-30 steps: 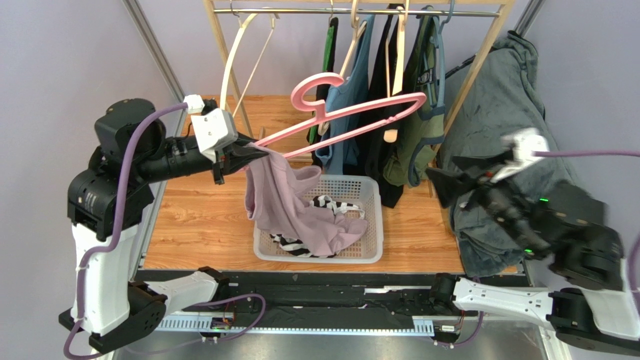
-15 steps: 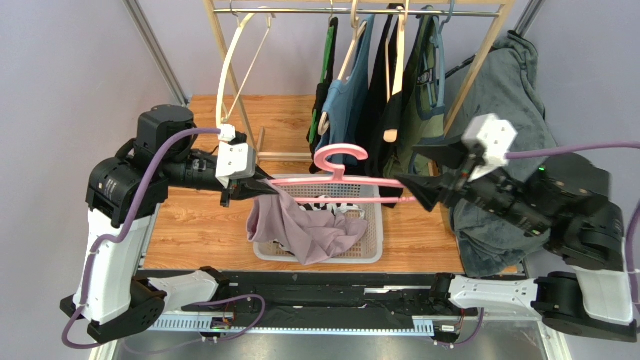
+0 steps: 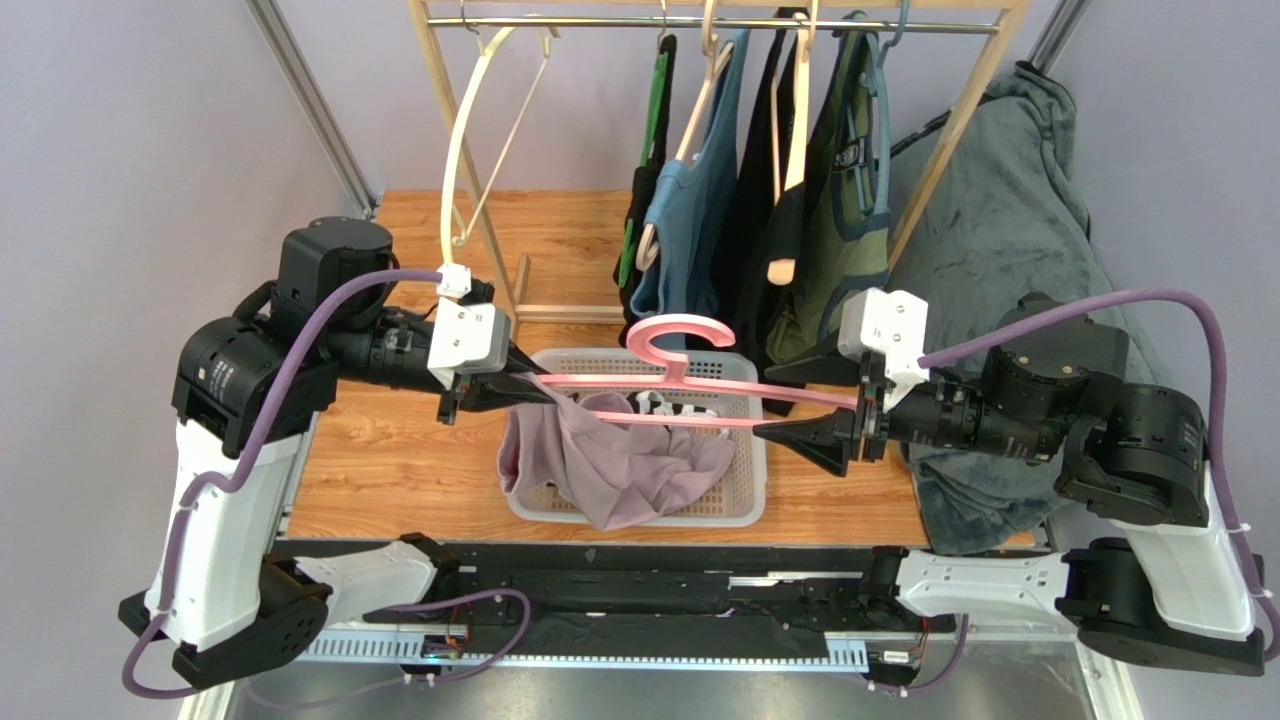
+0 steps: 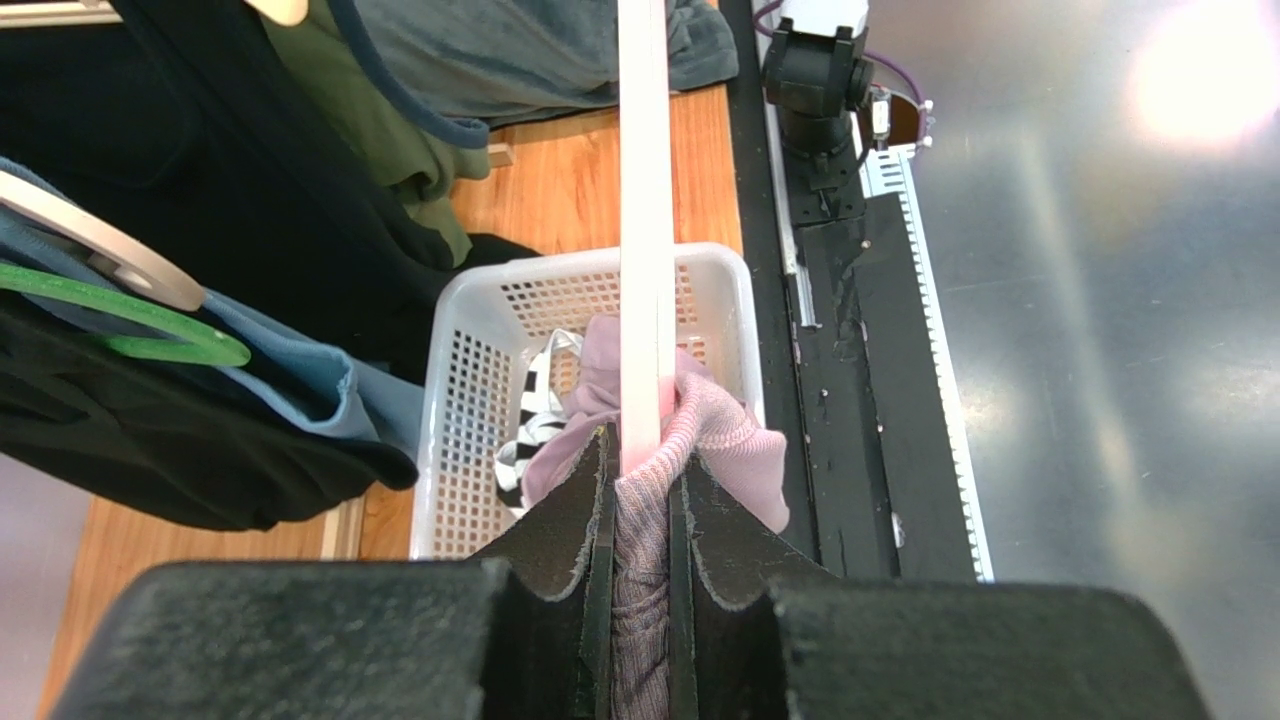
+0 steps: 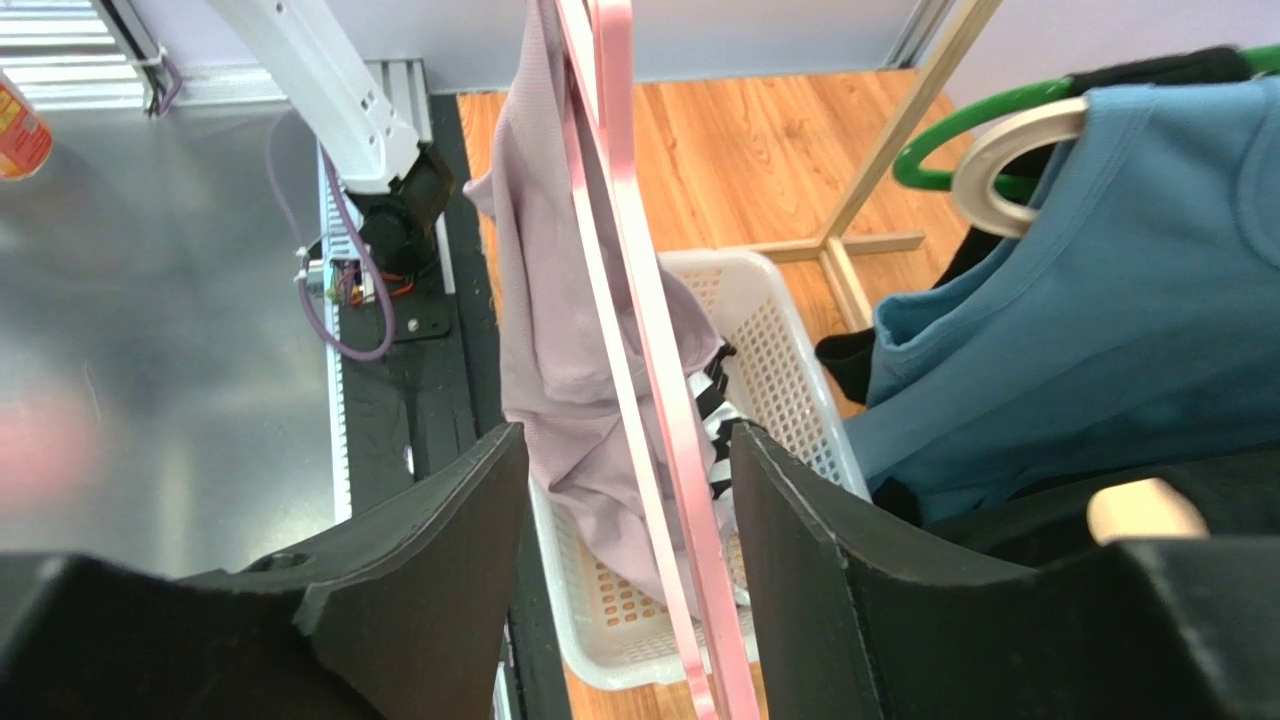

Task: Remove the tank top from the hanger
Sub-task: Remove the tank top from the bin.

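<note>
Overhead, easy to make out the left gripper: it sits where the tank top meets the pink hanger. Clearer from the left wrist: pinches nearly shut on a bunch of the mauve fabric, with the hanger's bar running out from between the fingertips; cannot tell whether the pinch takes in the bar too. Drapes the rest of the tank top down into the white basket, over striped cloth. From the right wrist, shows the right gripper wide open, straddling the hanger's two bars with no clear touch. Cuts off the hook in both wrist views. Leaves bare table left of the basket; crowds the far side with hanging clothes.
</note>
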`<state>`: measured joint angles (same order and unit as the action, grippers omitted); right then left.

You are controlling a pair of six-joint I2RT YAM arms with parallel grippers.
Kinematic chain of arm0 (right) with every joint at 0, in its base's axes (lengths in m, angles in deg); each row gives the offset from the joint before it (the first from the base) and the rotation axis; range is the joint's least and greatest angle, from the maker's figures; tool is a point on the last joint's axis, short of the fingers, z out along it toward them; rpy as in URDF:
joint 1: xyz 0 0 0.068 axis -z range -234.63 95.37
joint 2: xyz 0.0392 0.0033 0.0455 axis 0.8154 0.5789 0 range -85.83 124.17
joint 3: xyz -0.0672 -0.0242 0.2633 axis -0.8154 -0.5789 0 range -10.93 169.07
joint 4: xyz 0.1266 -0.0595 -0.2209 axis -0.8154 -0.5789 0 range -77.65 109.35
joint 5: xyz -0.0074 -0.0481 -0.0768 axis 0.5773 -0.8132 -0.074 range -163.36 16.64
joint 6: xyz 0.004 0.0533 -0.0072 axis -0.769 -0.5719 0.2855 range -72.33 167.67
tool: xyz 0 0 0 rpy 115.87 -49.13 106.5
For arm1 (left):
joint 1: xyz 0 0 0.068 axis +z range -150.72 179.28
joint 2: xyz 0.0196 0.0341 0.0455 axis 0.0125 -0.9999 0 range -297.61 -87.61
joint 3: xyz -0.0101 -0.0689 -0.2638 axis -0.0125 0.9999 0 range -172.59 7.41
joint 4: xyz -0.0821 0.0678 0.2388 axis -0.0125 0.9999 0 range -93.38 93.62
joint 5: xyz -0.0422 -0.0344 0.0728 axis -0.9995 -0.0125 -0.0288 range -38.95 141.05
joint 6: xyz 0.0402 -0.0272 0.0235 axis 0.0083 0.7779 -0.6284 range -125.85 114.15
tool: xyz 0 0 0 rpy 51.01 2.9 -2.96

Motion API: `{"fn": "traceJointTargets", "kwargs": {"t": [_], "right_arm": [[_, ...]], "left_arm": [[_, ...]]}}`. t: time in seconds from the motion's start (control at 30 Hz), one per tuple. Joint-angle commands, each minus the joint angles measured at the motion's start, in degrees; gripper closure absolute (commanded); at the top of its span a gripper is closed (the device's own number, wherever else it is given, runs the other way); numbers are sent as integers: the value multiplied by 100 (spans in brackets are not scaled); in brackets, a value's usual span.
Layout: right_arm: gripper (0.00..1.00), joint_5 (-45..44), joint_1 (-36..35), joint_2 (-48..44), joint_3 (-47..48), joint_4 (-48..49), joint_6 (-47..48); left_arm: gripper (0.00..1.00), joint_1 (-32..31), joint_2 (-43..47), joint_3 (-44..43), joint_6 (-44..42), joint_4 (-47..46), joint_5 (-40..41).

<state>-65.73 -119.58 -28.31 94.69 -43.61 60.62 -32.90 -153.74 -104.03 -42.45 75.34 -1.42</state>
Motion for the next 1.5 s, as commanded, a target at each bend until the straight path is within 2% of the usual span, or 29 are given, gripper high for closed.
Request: {"fn": "traceJointTargets", "kwargs": {"t": [0.0, 0.17, 0.23, 0.27, 0.3, 0.4, 0.43, 0.47, 0.5, 0.6, 0.8, 1.07, 1.13, 1.17, 1.23, 1.27, 1.33, 1.4, 1.47], "right_arm": [[44, 194, 17, -4, -244, 99, 41], [50, 194, 8, 14, -288, 161, -3], [58, 177, 8, 31, -262, 170, -47], [63, 150, 8, 32, -218, 161, -64], [76, 150, 0, 40, -200, 144, -82], [100, 54, 8, 49, -156, 126, -144], [100, -86, 8, 23, -165, 143, -170], [100, -174, 8, -3, -191, 196, -187], [100, -262, 8, -73, -235, 231, -196], [100, -657, 8, -214, -270, 345, -161], [100, -1326, 0, -478, -262, 381, -91], [100, -1625, 8, -926, -376, 12, -293], [100, -1765, 8, -1005, -393, 12, -311], [100, -1827, 8, -1066, -411, 12, -319], [100, -1845, 8, -1120, -490, 116, -319], [100, -1854, 8, -1137, -551, 135, -319], [100, -1819, 8, -1111, -543, 126, -354], [100, -1792, 8, -1093, -543, 135, -363], [100, -1775, 8, -1102, -552, 214, -398]], "left_arm": [[100, -34, 135, -229, -111, 82, -352], [100, -51, -84, -554, -207, 662, -554], [100, -60, -32, -493, -260, 654, -545], [100, -60, 3, -441, -260, 601, -528], [100, -60, 56, -310, -225, 505, -510], [99, -60, 249, -54, -41, 74, -396], [96, -60, 258, -36, -5, -48, -352], [87, -60, 250, -45, 82, -110, -256], [56, -60, 250, -45, 161, -198, -177], [7, -51, 232, -114, 320, -480, 166], [6, -60, 179, -247, 636, -1111, 1044], [5, -51, 381, 237, 1436, -2123, 2864], [7, -51, 416, 210, 1567, -2159, 2892], [11, -60, 434, 175, 1612, -2159, 2848], [24, -60, 425, 149, 1787, -2089, 2594], [37, -51, 425, 218, 1866, -2080, 2471], [44, -60, 443, 411, 1989, -2062, 2040], [43, -121, 443, 815, 2016, -2114, 1829], [36, -174, 452, 1183, 2008, -2220, 1784]]}}
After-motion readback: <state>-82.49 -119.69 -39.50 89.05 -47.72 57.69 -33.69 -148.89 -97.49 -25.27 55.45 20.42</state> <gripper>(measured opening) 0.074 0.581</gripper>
